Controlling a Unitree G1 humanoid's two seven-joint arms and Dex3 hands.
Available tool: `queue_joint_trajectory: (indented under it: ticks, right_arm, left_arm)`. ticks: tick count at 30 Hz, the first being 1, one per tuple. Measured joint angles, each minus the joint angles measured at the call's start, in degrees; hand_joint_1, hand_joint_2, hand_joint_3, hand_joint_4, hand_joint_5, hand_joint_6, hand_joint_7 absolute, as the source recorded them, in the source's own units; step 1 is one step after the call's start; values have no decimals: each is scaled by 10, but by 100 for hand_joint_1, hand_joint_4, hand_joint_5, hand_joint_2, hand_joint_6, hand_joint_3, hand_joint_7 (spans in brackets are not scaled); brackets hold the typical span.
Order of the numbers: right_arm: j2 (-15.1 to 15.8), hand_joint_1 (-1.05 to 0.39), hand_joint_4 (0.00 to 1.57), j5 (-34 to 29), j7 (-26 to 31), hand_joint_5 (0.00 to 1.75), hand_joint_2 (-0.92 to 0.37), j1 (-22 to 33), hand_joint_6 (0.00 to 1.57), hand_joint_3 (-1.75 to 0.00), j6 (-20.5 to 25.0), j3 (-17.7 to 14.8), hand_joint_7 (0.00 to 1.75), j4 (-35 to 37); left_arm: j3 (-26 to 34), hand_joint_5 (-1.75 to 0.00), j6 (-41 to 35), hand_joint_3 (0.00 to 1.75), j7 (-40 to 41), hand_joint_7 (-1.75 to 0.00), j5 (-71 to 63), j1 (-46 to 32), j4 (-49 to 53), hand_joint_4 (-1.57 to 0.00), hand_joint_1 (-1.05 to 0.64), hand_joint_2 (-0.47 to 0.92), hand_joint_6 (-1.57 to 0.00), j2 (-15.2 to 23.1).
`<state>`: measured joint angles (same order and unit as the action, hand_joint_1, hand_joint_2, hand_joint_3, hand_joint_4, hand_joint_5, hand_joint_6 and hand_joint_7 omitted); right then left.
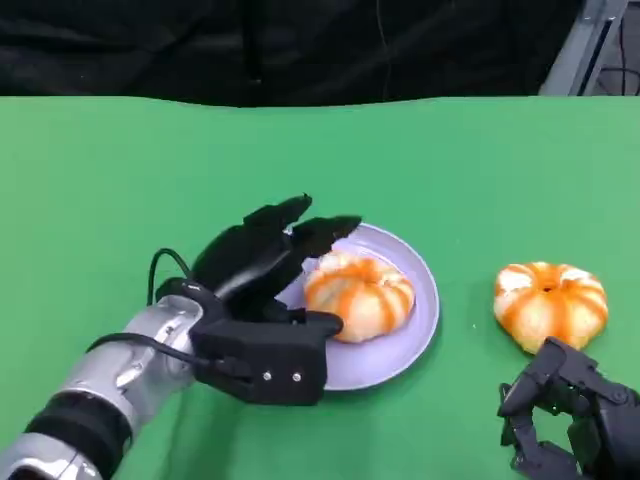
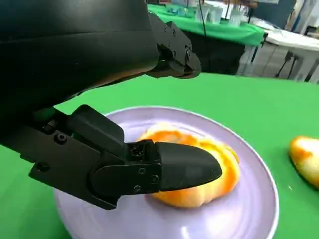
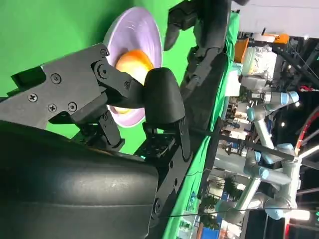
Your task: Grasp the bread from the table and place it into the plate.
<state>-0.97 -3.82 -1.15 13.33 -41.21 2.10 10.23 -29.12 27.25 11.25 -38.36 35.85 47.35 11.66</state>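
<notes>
Bread (image 1: 358, 295) lies on the plate (image 1: 420, 320) between the left hand's (image 1: 270, 290) spread, empty fingers (not gripped).

A green table (image 1: 480, 160) lies before a black backdrop (image 1: 300, 45); grey robot arms (image 3: 269, 164) stand beyond.

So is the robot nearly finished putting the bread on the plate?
Partly. One bread already lies on the purple plate, and the left hand is around it with fingers spread, so letting go seems in hand. A second bread sits on the green table, just beyond the right hand, which holds nothing.
</notes>
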Motion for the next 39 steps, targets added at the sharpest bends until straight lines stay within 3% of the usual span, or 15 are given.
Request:
queue_joint_trajectory:
  ticks: [4, 6, 8, 11, 13, 15, 16, 17, 18, 22, 24, 26, 32, 39]
  right_arm:
    - [2, -13, 82, 0, 0, 175, -68, -1, 70, -92, -1, -1, 161, 0]
    - [2, -13, 82, 0, 0, 175, -68, -1, 70, -92, -1, -1, 161, 0]
    - [2, -12, 82, 1, -1, 175, -68, -1, 70, -92, 0, 0, 161, 0]
    - [1, -12, 81, 2, -1, 175, -69, 2, 70, -92, 2, 0, 160, -2]
    - [1, -11, 81, 1, -1, 175, -70, 2, 69, -92, 3, 1, 160, -5]
    - [1, -10, 81, 2, -2, 175, -70, 2, 69, -92, 4, 2, 160, -5]
    - [1, -11, 81, 3, -3, 175, -69, 3, 69, -92, 4, 2, 160, -6]
    - [1, -12, 81, 4, -4, 175, -69, 3, 69, -92, 4, 2, 160, -6]
    - [1, -12, 81, 4, -5, 175, -69, 3, 69, -92, 5, 3, 160, -6]
    - [0, -13, 81, 3, -4, 175, -70, 4, 69, -92, 12, 3, 161, -9]
    - [0, -13, 81, 2, -4, 175, -69, 3, 69, -91, 12, 4, 161, -11]
    - [0, -13, 81, 2, -3, 175, -70, 5, 69, -90, 12, 2, 161, -16]
    - [0, -14, 81, 2, -1, 175, -69, 6, 69, -88, 15, 1, 161, -22]
    - [-1, -15, 82, -1, 5, 175, -70, 9, 70, -86, 18, 1, 160, -24]
  left_arm:
    - [8, 0, 1, 61, -11, -1, 16, -12, -14, 0, -105, 92, -22, 5]
    - [15, -7, 2, 38, -19, -3, 27, -20, -20, -16, -86, 91, -29, 6]
    - [38, -13, 13, 20, -43, -4, 72, -41, -51, -38, -55, 92, -38, 6]
    - [83, -17, 34, 22, -120, -7, 198, -93, -116, -54, -31, 92, -47, -1]
    - [110, -21, 23, 42, -189, -8, 292, -132, -162, -65, -22, 92, -52, -6]
    - [134, -22, -10, 48, -264, -8, 386, -170, -203, -68, -19, 92, -54, -11]
    - [145, -52, -30, 58, -297, -12, 430, -188, -225, -71, -15, 92, -65, -14]
    - [156, -94, -54, 64, -318, -16, 465, -204, -247, -60, -11, 92, -73, -16]
    - [171, -110, -93, 66, -331, -18, 511, -226, -279, -55, -10, 92, -76, -23]
    - [213, -127, -206, 68, -348, -20, 607, -291, -376, -50, -8, 92, -78, -37]
    - [229, -165, -240, 111, -351, -136, 628, -307, -405, -79, 4, 82, -73, -39]
    - [254, -172, -282, 124, -356, -164, 691, -348, -461, -88, 8, 79, -71, -48]
    - [299, -175, -353, 141, -364, -175, 753, -429, -530, -93, 5, 68, -74, -50]
    - [348, -175, -354, 148, -443, -175, 787, -497, -558, -92, -2, 56, -74, -36]
